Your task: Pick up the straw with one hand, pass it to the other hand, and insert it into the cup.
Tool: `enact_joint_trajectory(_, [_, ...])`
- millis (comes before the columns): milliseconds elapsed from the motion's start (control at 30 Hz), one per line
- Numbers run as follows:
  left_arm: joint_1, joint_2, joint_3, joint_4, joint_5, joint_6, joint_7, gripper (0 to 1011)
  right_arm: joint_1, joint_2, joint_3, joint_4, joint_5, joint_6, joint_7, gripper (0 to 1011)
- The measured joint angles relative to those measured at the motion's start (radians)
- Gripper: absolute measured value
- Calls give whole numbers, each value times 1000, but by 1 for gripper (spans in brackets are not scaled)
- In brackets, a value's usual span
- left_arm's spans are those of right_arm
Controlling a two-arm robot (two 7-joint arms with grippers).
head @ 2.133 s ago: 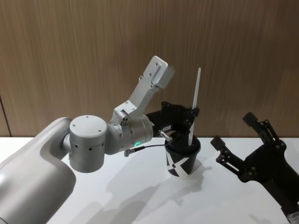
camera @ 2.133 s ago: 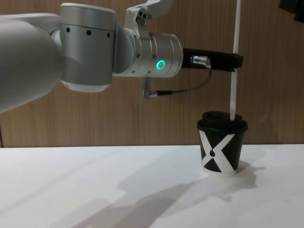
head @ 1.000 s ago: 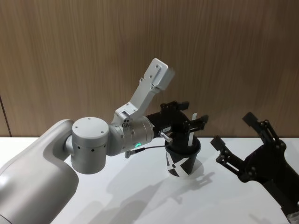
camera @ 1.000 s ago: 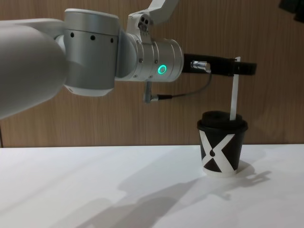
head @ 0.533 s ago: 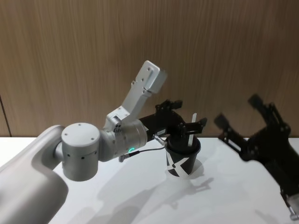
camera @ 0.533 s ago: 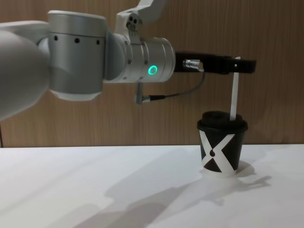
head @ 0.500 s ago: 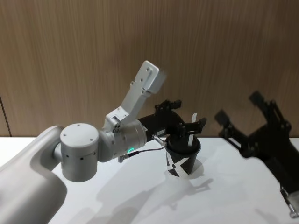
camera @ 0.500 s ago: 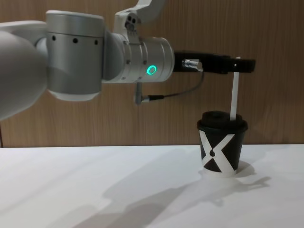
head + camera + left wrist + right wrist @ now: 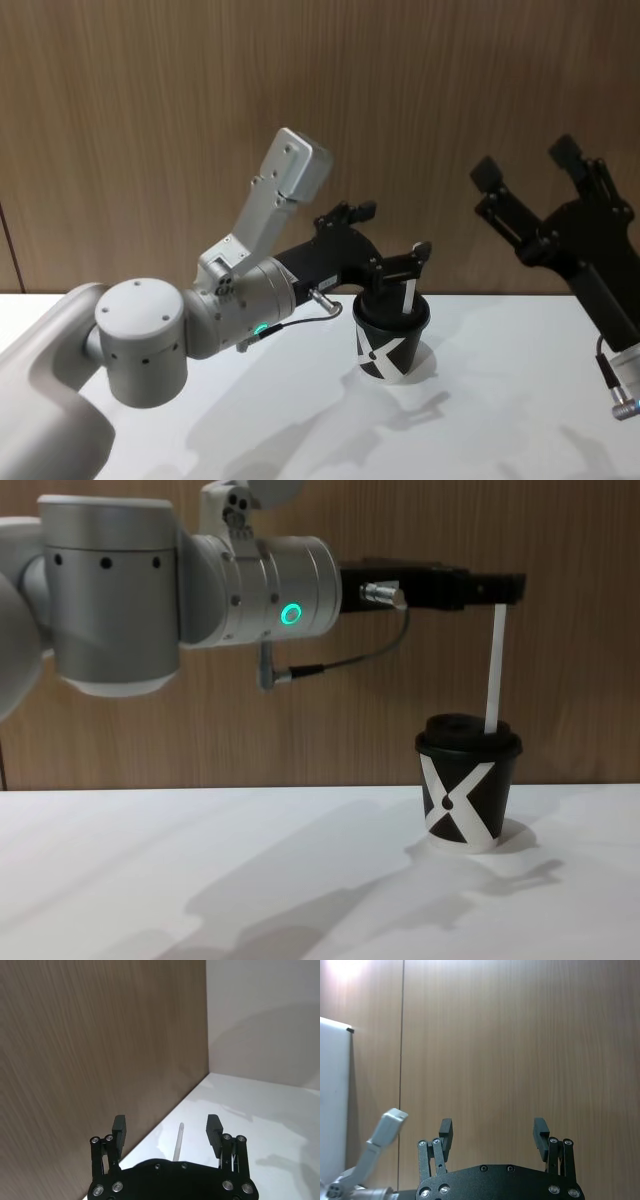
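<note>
Over at 3 o'clock on the bench (image 9: 200,860), cup (image 9: 468,800) standing upright with straw (image 9: 492,670) poked through the lid, top end between the spread-open fingers of left hand (image 9: 388,242). Right hand (image 9: 540,190) up at 2 o'clock, wide open, holding nothing. Best to lift straight up, no brushing the straw.

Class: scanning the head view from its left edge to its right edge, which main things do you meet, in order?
Left arm → cup with the straw standing in it → right gripper.
</note>
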Motion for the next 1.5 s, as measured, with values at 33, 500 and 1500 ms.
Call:
enact_joint_trajectory(33, [9, 4, -5, -13, 4, -10, 7, 1003, 1, 0, 0, -3, 0, 8, -4, 1001])
enact_joint_trajectory(500, [78, 24, -49, -112, 39, -80, 78, 1003, -32, 60, 11, -46, 25, 144, -15, 1001])
enact_joint_trajectory(1500, [129, 38, -87, -196, 40, -65, 98, 1003, -88, 131, 18, -56, 60, 200, 20, 1001])
